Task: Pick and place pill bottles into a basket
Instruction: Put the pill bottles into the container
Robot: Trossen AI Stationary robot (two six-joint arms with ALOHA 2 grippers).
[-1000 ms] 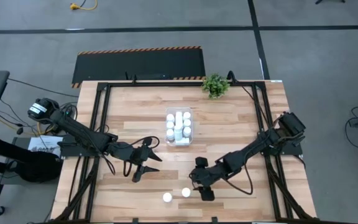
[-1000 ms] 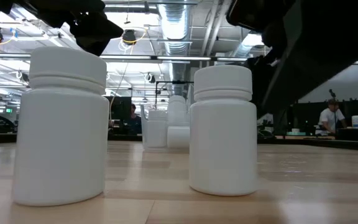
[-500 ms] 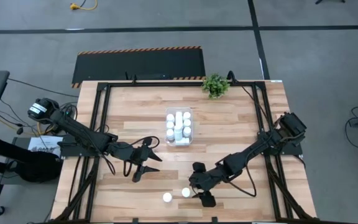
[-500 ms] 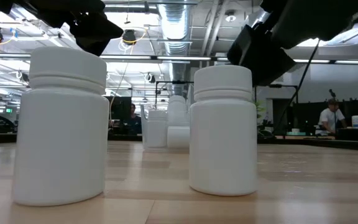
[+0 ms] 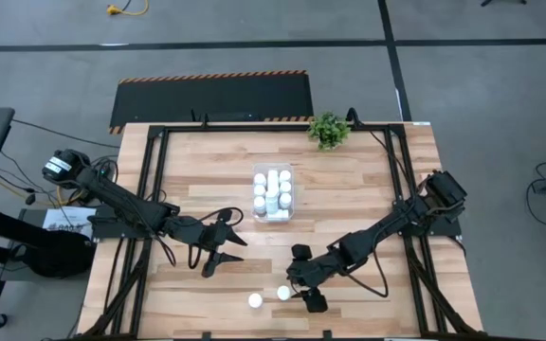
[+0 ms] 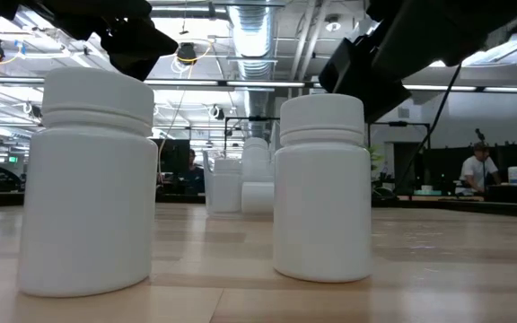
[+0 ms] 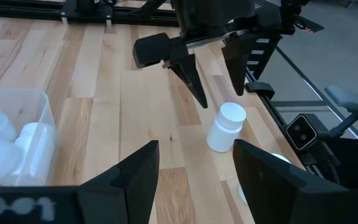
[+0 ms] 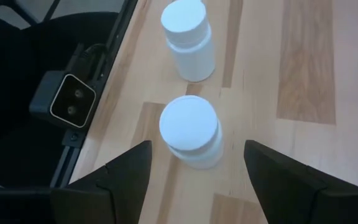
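Two white pill bottles stand upright on their bases near the table's front edge, one [image 5: 255, 300] to the left and one [image 5: 283, 294] to the right. My right gripper [image 5: 297, 283] hangs open just over the right one [image 8: 190, 130], a finger on either side, touching nothing. The other bottle [image 8: 188, 37] stands to its left. The clear basket [image 5: 273, 192] at mid-table holds several bottles. My left gripper [image 5: 222, 256] waits open, left of centre, with nothing between its fingers.
A small green plant [image 5: 328, 130] stands at the far edge. Black frame rails [image 5: 150, 189] run along the table's sides. A small black camera block [image 8: 70, 99] sits at the front edge near the bottles. Bare wood lies between the basket and the bottles.
My right gripper has risen a little and shifted slightly toward the table's left, over the right-hand bottle, staying open. Both bottles stand where they were.
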